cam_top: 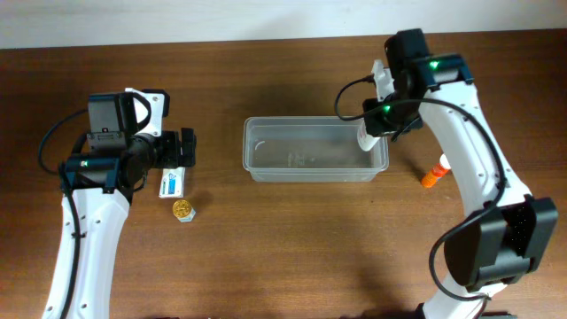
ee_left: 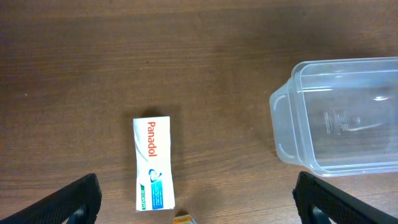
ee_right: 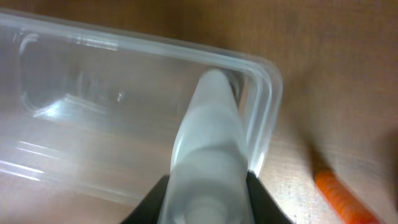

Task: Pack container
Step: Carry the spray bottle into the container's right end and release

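The clear plastic container (cam_top: 301, 151) sits at the table's middle and is empty; it also shows in the left wrist view (ee_left: 348, 118) and the right wrist view (ee_right: 93, 124). My right gripper (cam_top: 372, 133) is shut on a white bottle (ee_right: 208, 149) and holds it over the container's right end, its tip inside near the wall. My left gripper (cam_top: 182, 151) is open and empty above the table, with a white Panadol box (ee_left: 153, 163) between and ahead of its fingers. The box also shows in the overhead view (cam_top: 172, 183).
A small gold-capped bottle (cam_top: 183, 210) lies just in front of the Panadol box. An orange item (cam_top: 433, 173) lies on the table right of the container, also in the right wrist view (ee_right: 345, 196). The table's far edge runs along the top.
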Robot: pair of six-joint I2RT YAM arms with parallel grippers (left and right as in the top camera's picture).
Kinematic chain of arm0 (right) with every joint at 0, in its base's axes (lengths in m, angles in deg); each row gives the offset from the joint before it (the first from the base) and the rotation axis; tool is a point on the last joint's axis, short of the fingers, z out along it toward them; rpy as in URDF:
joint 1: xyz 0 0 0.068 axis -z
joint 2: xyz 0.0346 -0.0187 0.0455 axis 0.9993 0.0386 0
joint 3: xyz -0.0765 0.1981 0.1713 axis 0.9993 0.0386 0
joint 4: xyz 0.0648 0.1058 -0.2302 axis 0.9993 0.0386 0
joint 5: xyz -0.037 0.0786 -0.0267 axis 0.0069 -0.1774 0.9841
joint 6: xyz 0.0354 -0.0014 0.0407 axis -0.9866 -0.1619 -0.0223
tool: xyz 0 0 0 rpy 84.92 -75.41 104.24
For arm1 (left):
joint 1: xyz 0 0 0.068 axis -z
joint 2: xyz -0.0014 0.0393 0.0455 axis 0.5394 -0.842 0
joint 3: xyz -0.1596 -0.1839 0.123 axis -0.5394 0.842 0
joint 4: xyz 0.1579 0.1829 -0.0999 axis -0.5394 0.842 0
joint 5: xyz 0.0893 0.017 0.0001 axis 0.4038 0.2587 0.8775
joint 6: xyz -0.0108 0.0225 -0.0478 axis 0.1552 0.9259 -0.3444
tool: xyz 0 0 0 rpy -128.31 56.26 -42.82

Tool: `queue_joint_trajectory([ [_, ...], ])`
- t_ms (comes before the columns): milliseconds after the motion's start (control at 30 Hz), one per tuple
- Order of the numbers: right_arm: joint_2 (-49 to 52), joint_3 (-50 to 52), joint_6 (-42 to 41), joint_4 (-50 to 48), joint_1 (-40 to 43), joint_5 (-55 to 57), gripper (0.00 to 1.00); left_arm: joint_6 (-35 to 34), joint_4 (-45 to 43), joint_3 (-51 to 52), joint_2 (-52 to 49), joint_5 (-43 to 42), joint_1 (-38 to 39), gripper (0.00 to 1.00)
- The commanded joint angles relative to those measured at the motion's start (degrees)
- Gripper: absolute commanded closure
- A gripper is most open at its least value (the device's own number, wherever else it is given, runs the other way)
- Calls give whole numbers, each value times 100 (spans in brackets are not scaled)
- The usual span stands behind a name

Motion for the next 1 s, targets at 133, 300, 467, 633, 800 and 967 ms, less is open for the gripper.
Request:
queue_joint_trajectory([
  [133,-31,964,-74,-1191,-37,-4,82,-55,-48,-111,-20,44,-20,0],
  [300,-31,1086,-70,-1386,-37,153,81,-55,-55,-111,-20,44,-20,1],
  [467,-31,1086,-70,-1386,-37,151,64,-55,-55,-111,-20,44,-20,1],
  [633,-31,1084,-70,-1386,-37,142,55,-55,-55,-111,-20,44,-20,1],
  [800,-31,1086,-70,-1388,-37,142,55,-52,-55,-111,-20,44,-20,1],
  [967,-33,1084,-70,-1381,-37,142,54,-55,-55,-111,-20,44,-20,0],
])
